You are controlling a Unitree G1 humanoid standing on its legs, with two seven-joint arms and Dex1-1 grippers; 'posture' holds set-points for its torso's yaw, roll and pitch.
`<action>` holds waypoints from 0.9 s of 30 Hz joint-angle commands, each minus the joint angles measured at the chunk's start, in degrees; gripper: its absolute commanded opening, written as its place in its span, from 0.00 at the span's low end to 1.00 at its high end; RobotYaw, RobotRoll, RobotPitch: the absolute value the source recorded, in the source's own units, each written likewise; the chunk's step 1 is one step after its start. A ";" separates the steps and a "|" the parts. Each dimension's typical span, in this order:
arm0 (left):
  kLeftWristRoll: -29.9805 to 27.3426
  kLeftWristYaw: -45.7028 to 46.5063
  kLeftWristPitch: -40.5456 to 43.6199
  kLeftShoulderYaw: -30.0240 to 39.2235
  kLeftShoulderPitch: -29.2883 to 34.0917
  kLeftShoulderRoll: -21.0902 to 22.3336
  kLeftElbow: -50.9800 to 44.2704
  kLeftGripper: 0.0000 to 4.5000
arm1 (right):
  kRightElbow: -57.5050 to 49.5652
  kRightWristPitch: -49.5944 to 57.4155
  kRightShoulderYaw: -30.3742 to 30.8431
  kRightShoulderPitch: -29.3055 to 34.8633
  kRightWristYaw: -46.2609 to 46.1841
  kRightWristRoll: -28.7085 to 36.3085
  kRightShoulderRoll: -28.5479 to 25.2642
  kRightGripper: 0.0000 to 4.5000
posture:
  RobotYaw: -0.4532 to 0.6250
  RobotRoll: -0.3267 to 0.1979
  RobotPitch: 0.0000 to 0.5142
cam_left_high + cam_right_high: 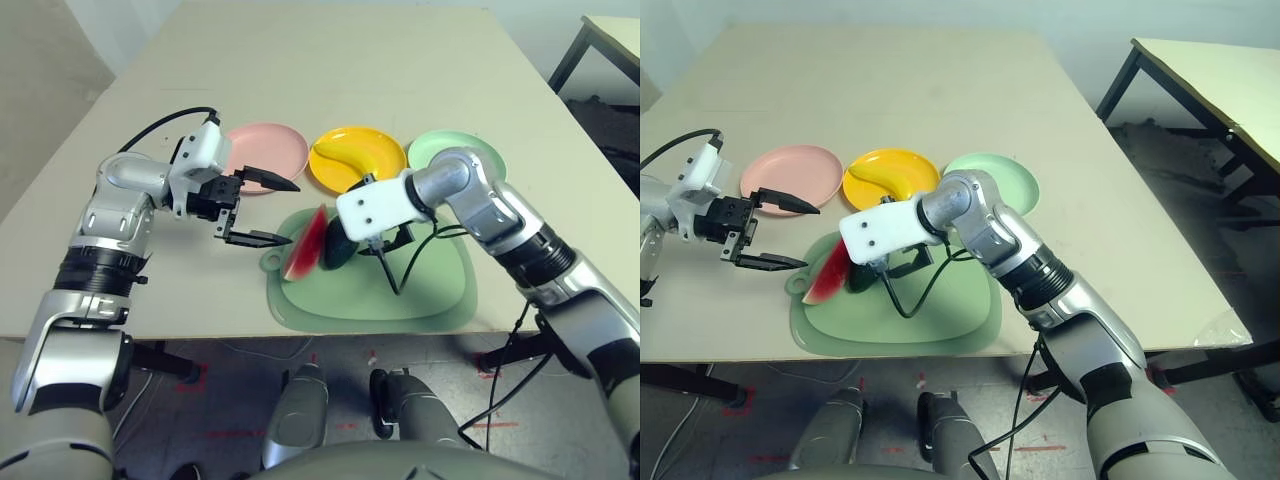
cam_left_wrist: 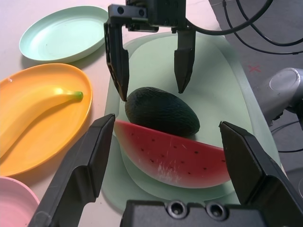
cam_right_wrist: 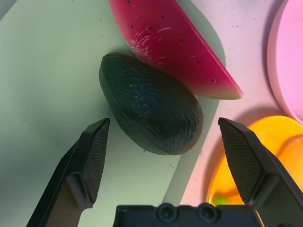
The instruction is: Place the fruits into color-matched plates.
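the right claw (image 3: 163, 122) is spread wide over the dark green avocado (image 3: 150, 103), which lies ahead of its fingertips on the pale green cutting board (image 1: 430, 290). the left claw (image 2: 167, 124) is also spread, with the red watermelon wedge (image 2: 173, 156) between and just beyond its fingers; neither claw is pinching anything. the wedge and avocado lie side by side, touching or nearly so, so a right claw closing on the avocado could nudge the wedge, or a left claw closing on the wedge could roll the avocado. the two claws face each other over the same small patch; if both move in together, their fingers may knock. the avocado looks smooth and rounded, so an off-centre pinch might let it slip out. the yellow banana (image 1: 345, 155) rests on the yellow plate (image 1: 393, 168), beyond the right claw; a wide swing of that arm might brush it.

counted: three fruits, one already on its matching plate and two on the board; three plates, the yellow one, a pink plate (image 1: 268, 150) beyond the left claw and a mint green plate (image 1: 1015, 185) beyond the right claw; one cutting board, one bench (image 1: 330, 60) under them, two claws.
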 commanded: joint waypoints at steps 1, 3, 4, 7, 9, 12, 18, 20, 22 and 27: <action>0.01 -0.51 0.36 -0.06 0.81 0.65 -1.45 1.00 | 2.54 -1.55 1.66 -0.54 0.09 -0.70 0.93 1.00 | 0.64 0.62 0.28; 0.03 -0.51 0.43 0.08 0.95 0.71 -1.64 1.00 | 3.65 -2.10 1.76 -0.78 0.38 -0.85 1.36 1.00 | 0.64 0.62 0.29; 0.03 -0.51 0.49 0.18 1.08 0.75 -1.83 1.00 | 4.10 -2.34 1.82 -0.82 0.56 -0.91 1.53 1.00 | 0.64 0.62 0.29; 0.03 -0.51 0.72 0.50 1.52 0.83 -2.41 1.00 | 5.02 -3.21 1.97 -0.71 0.81 -1.13 1.86 1.00 | 0.65 0.62 0.29; 0.06 -0.51 0.82 0.68 1.74 0.88 -2.63 1.00 | 5.37 -3.60 2.04 -0.62 0.86 -1.16 2.01 1.00 | 0.65 0.62 0.29; 0.16 -0.51 0.92 0.91 1.94 0.94 -2.76 1.00 | 5.72 -4.01 2.13 -0.49 0.92 -1.14 2.16 1.00 | 0.65 0.62 0.29; 0.36 -0.51 0.85 1.03 2.03 0.90 -2.82 1.00 | 5.89 -4.30 2.13 -0.46 1.05 -1.21 2.37 1.00 | 0.65 0.62 0.29; 0.37 -0.51 0.86 1.03 2.11 0.91 -2.93 1.00 | 5.62 -4.16 2.22 -0.40 1.08 -1.19 2.48 1.00 | 0.65 0.62 0.29; 0.37 -0.51 0.81 0.95 2.12 0.92 -2.92 1.00 | 5.33 -3.94 2.31 -0.30 1.11 -1.17 2.60 1.00 | 0.65 0.62 0.29; 0.44 -0.51 0.57 0.81 2.08 0.86 -2.77 1.00 | 4.20 -3.03 2.41 0.39 1.68 -1.10 2.39 1.00 | 0.65 0.62 0.29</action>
